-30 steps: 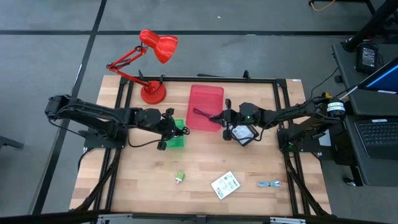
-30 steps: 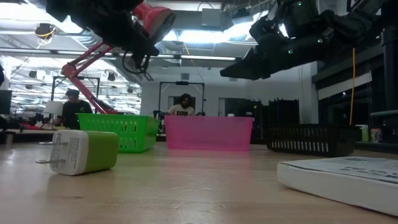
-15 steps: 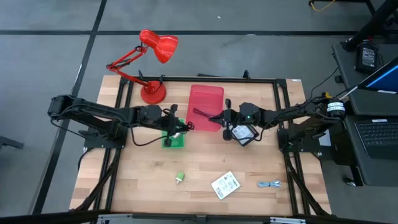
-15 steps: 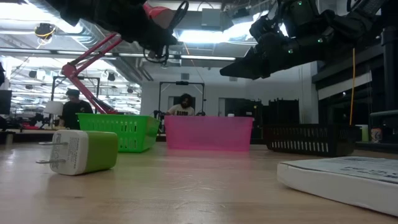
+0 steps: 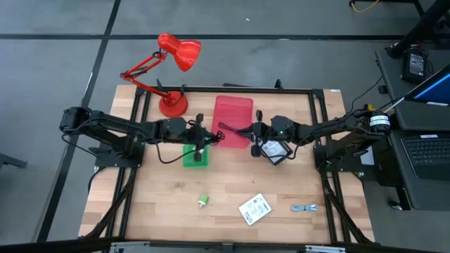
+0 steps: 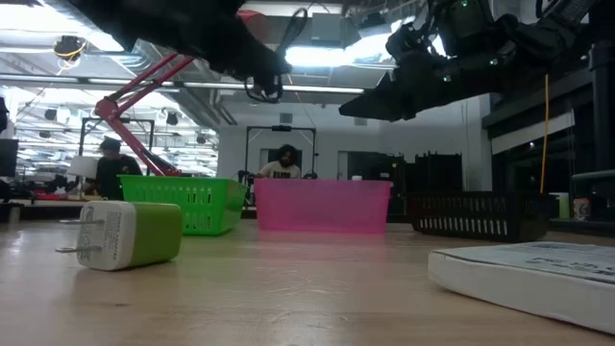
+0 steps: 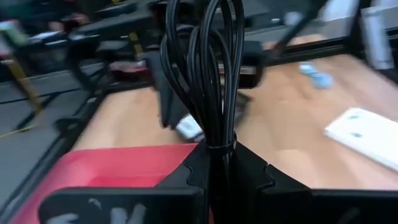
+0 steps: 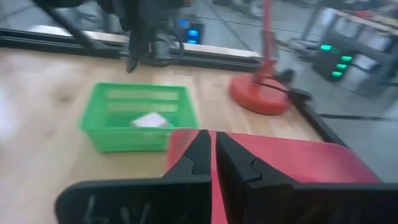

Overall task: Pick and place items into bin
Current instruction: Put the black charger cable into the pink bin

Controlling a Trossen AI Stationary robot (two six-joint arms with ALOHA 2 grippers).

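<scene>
Carrying a black cable (image 7: 205,68) coil, the left gripper (image 5: 204,138) hangs between the green bin (image 5: 196,156) and the red bin (image 5: 233,121), above the green bin's far edge. Its fingers (image 7: 186,171) are pinched on the bundled waist of the coil, so the loops stand out past the tips; gripping there seems meant to keep the loops gathered for a clean drop. In the low view the coil (image 6: 267,77) dangles well above the bins. Which bin it is headed for I cannot tell.

The right gripper (image 5: 247,132) sits at the red bin's near right edge, fingers (image 8: 199,155) pressed together with nothing between them. It looks to be waiting out of the other arm's way.

A white packet (image 8: 151,119) lies inside the green bin, seen in the right wrist view. A black bin (image 5: 274,150) sits under the right arm with something pale in it; what it is I cannot make out.

Still loose on the table (image 5: 155,204): a small green piece (image 5: 202,200), which the low view shows as a green and white plug (image 6: 120,234); a second white packet (image 5: 254,209) toward the near edge; and a blue-grey cable (image 5: 304,208) just right of it. All three lie well apart from the bins, so much of the job looks undone.

The lamp (image 5: 172,70) stands at the far left corner, clear of both arms.
</scene>
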